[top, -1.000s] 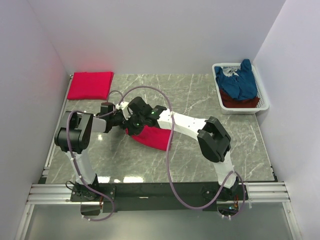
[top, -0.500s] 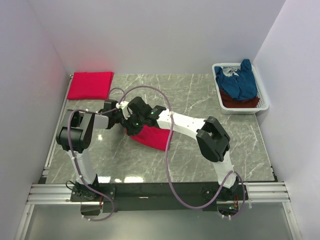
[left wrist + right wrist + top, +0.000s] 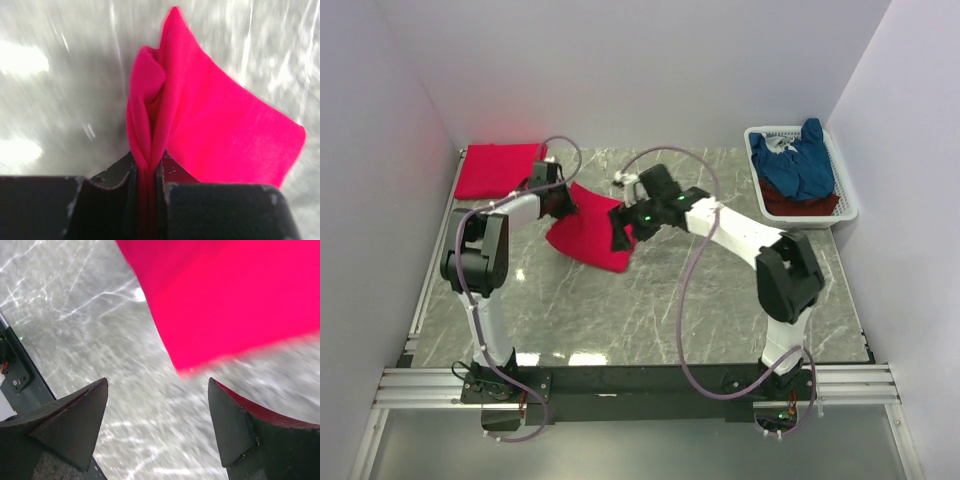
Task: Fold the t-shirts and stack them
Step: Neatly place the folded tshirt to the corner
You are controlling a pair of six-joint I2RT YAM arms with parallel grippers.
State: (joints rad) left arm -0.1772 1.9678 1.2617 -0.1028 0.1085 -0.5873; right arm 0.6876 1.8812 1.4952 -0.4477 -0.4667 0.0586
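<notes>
Reds: we count two, folded bright red cloth t-shirt (image 3: 500,170) and draped bright red cloth t-shirt (image 3: 588,238).
White plastic basket (image 3: 810,220): one navy blue cloth t-shirt (image 3: 800,165).
Left gripper (image 3: 147,172): clamped on the draped one.
Right gripper (image 3: 156,390): jaws apart.

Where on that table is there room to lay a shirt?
Bare table runs along the near edge, and on the right from the right arm to the basket. Crowded: left of middle, where the left pincer and right pincer flank the red shirt. A folded shirt fills the far left corner.
</notes>
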